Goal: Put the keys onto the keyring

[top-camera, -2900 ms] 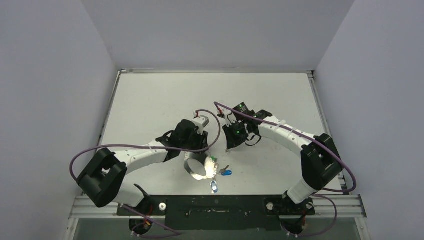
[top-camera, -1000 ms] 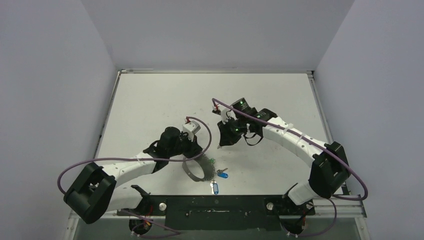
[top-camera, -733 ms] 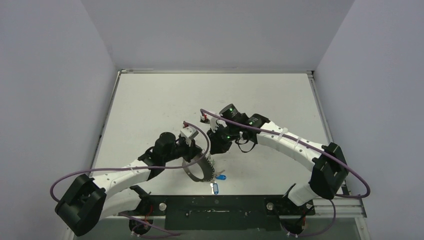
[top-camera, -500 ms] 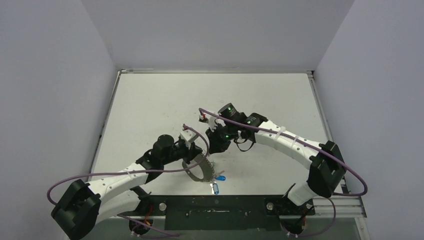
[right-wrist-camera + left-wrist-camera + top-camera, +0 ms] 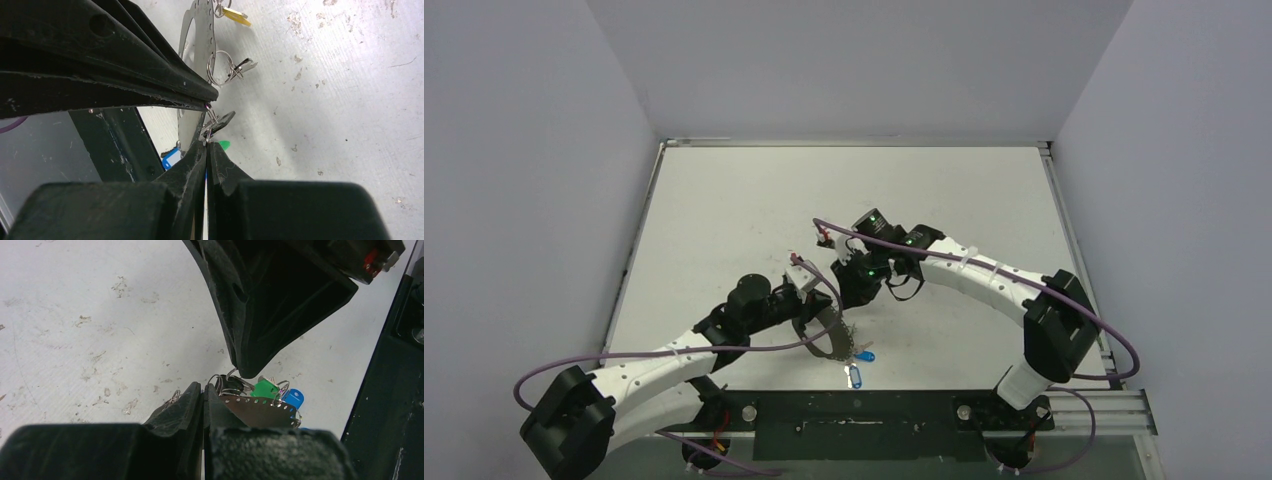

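Two white robot arms, the left arm [image 5: 659,355] and the right arm [image 5: 984,272], share one grey worktop [image 5: 744,200] carrying a single keyring [image 5: 257,411], a perforated metal band. The overhead view counts two blue key tags, a bright blue tag [image 5: 866,355] and a paler blue tag [image 5: 854,375]. The wrist views add one green tag [image 5: 265,388], one yellow tag [image 5: 235,16], one dark key [image 5: 223,119], one untagged silver key [image 5: 243,64] and at least three small wire split rings [image 5: 281,388].
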